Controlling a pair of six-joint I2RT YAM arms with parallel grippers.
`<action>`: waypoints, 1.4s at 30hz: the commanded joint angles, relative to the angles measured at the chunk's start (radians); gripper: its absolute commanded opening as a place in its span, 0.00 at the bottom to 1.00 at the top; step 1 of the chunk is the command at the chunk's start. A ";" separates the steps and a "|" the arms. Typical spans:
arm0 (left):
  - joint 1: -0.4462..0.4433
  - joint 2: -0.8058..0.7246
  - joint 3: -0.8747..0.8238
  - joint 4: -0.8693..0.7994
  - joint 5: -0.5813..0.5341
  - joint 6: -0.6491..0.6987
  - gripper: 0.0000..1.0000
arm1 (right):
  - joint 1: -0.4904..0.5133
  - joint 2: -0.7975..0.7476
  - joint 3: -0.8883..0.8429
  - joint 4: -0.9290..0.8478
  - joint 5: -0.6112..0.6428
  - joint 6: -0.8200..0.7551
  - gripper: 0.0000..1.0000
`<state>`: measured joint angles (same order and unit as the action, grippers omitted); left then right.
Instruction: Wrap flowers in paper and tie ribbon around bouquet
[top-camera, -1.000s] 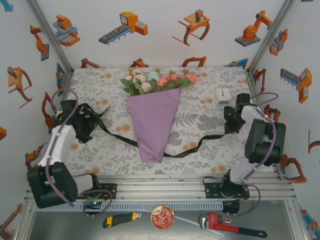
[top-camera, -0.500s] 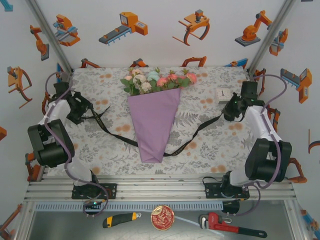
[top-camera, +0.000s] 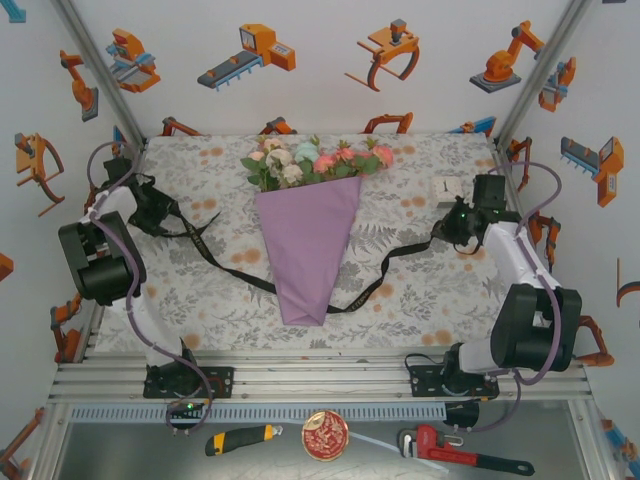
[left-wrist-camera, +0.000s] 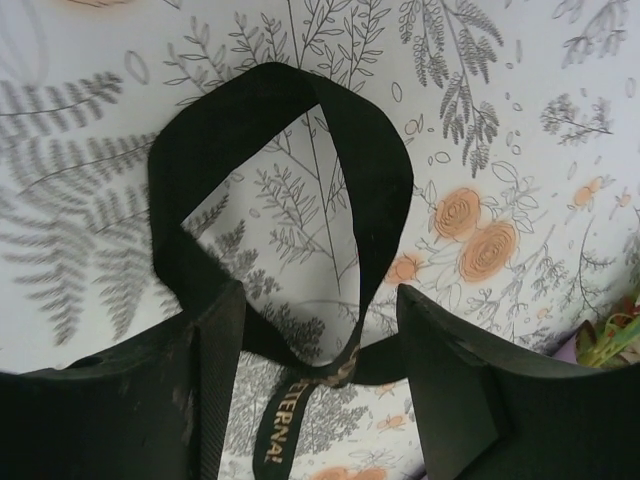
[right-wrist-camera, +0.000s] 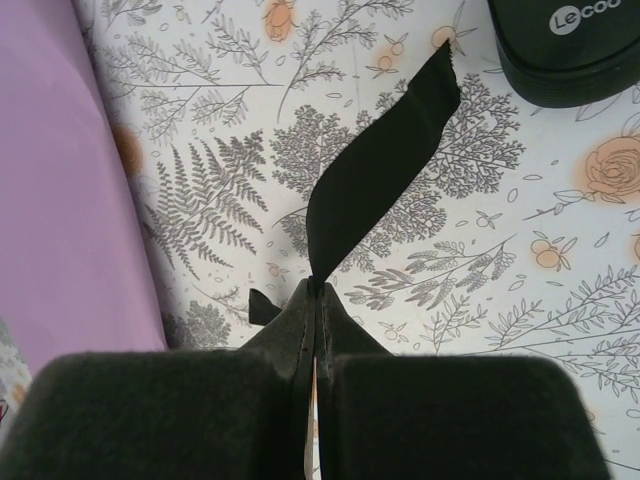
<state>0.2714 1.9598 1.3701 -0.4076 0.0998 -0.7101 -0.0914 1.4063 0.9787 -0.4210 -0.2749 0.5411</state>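
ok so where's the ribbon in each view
top external: ribbon sags from far left to far right, crossing the narrow end of the paper.
left wrist: a loop at centre, its tail lying inside the open left gripper.
right wrist: a strip from centre to upper right, pinched in the right gripper.
shared landmark: the paper, central from above, along the left edge for the right wrist.

Bright, even light covers the tabletop (top-camera: 420, 270); shadows are faint and soft. Ahead of the left end effector (left-wrist-camera: 320, 320) and right end effector (right-wrist-camera: 316, 300) the print is crisp; their near, dark fingers (right-wrist-camera: 150, 410) look soft-focused.
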 joint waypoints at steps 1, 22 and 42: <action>-0.007 0.054 0.068 0.027 0.043 -0.027 0.58 | 0.009 -0.027 0.014 -0.007 -0.040 -0.009 0.00; -0.031 -0.151 0.000 -0.050 0.010 0.119 0.21 | 0.314 -0.058 0.134 0.164 -0.135 0.045 0.00; -0.182 0.163 0.279 -0.247 -0.232 0.098 0.46 | 0.397 -0.050 0.161 0.149 -0.098 0.018 0.00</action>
<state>0.0933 2.0926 1.6104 -0.5674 -0.0761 -0.6273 0.3012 1.3895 1.1461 -0.2573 -0.3935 0.5766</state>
